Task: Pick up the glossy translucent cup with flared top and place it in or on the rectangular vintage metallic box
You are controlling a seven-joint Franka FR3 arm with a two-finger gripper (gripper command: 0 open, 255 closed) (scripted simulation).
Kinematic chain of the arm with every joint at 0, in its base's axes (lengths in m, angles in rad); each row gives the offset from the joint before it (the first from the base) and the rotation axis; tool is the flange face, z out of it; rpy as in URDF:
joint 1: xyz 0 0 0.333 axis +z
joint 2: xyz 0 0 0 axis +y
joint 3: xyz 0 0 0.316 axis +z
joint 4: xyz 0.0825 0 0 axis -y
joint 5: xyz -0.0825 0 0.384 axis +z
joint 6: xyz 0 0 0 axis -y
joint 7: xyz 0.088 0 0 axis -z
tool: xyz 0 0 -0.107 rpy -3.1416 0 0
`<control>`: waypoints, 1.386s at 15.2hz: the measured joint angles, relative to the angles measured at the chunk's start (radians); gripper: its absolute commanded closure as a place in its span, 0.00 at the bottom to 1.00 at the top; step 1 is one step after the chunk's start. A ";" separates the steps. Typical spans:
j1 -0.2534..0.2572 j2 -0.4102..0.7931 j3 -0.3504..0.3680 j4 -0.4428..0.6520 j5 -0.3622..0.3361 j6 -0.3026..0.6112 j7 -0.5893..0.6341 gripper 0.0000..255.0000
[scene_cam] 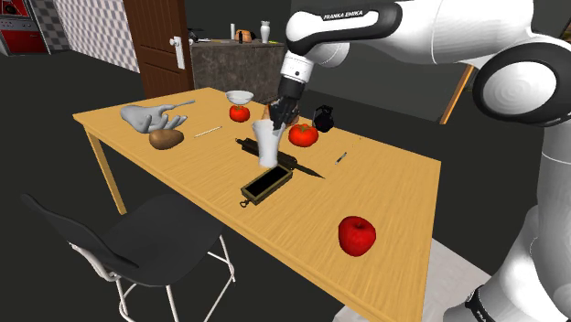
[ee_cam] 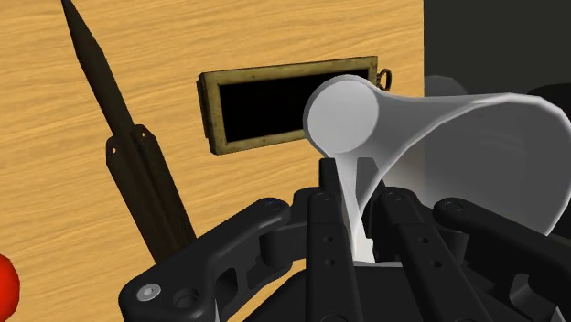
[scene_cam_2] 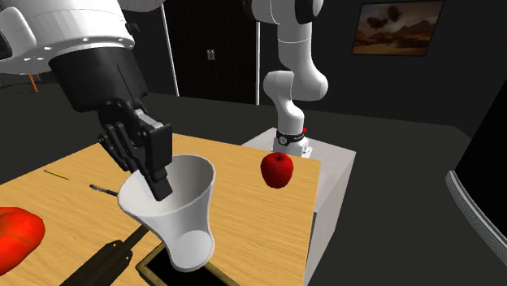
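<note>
A: Gripper (ee_cam: 352, 197) state?
B: Clamped on the white cup (ee_cam: 430, 137) at its flared rim, one finger inside. The cup hangs below the fingertips, over the box (ee_cam: 284, 73).
A: Handling?
B: Likely light, rigid and slick; the rim pinch may slip.

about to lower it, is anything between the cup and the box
nothing visible does. the cup, clasped at its rim by the gripper, hangs tilted above the open box with only air between them. the dark tool lies beside the box, not across its opening
</note>
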 measured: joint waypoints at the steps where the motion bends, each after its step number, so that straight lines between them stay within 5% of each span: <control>1: 0.001 -0.001 0.000 -0.016 0.001 0.014 -0.004 1.00; 19: 0.009 0.022 0.007 -0.145 0.021 0.158 -0.055 1.00; 20: 0.008 0.022 0.007 -0.145 0.021 0.158 -0.055 0.00; 21: 0.008 0.022 0.007 -0.145 0.021 0.158 -0.055 0.00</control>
